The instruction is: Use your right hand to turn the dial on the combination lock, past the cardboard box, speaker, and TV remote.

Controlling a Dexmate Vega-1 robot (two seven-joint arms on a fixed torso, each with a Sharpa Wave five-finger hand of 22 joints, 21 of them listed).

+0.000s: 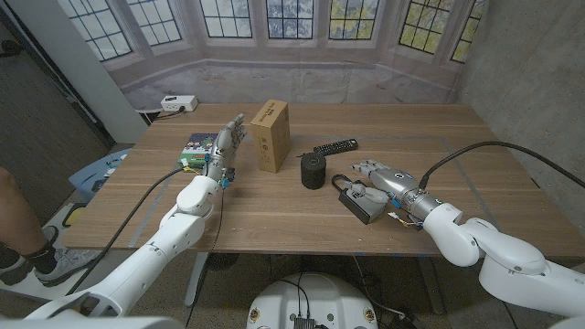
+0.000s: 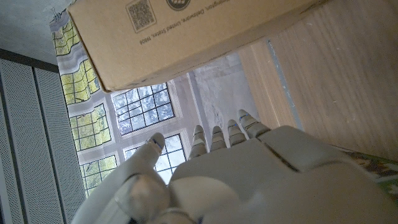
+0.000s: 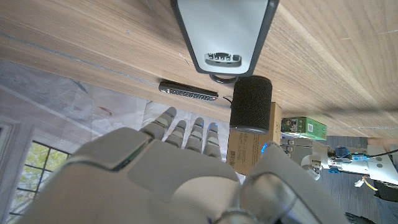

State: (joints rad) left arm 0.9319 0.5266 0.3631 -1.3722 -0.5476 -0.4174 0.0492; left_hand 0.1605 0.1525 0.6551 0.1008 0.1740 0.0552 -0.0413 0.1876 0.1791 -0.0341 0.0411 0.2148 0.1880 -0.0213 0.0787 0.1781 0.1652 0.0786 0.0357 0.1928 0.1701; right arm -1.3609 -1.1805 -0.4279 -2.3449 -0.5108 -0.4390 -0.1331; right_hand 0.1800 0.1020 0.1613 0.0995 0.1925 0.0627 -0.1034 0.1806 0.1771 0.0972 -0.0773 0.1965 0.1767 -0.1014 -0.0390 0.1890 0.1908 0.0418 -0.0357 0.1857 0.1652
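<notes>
The left hand (image 1: 226, 146) is held up with fingers apart and nothing in it, near the tabletop's left edge, beside the cardboard box (image 1: 272, 135). Past the speaker (image 1: 313, 171) and TV remote (image 1: 335, 146), the combination lock (image 1: 359, 198) lies by the front edge, with the right hand (image 1: 377, 178) resting on it; the dial is not pinched. The turning step appears to be at hand, and a firm pinch followed by a wrist twist is judged to be called for next.

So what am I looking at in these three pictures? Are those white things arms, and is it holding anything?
Yes, it is a robot with two white arms, each ending in a hand. The wide picture looks down from its head over a wooden table. The other two come from cameras on its wrists, so they look turned upside down.

On the table stand a cardboard box and a small black speaker. A TV remote and a colourful green box lie there too.

The left hand is raised beside the cardboard box, fingers apart, holding nothing. The right hand lies over the grey combination lock; it does not grip the dial.
</notes>
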